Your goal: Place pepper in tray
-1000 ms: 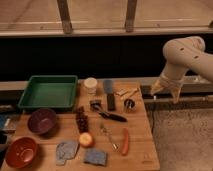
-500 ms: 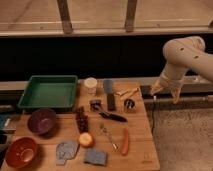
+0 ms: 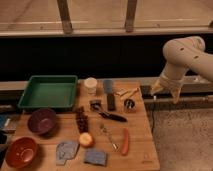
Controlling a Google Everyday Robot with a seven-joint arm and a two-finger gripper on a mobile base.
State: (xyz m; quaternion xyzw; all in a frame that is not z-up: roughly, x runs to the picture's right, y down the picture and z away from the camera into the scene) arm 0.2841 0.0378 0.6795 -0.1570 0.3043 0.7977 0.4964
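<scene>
Red-orange pepper (image 3: 125, 141) not yet reached: hovering gripper (image 3: 165, 95) open, empty, off table's (image 3: 141, 156) right edge; next reaching left and nearer, then carrying to far-left tray (image 3: 30, 86)

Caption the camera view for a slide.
Open gripper hangs off the table's right edge; pepper lies untouched, green tray empty.

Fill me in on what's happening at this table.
The robot is meant to put the pepper in the green tray, but nothing is in hand yet. Its claw hangs open and empty beyond the right edge of the table. The pepper lies on the table near the front right; the green tray sits at the back left with nothing in it.
</scene>
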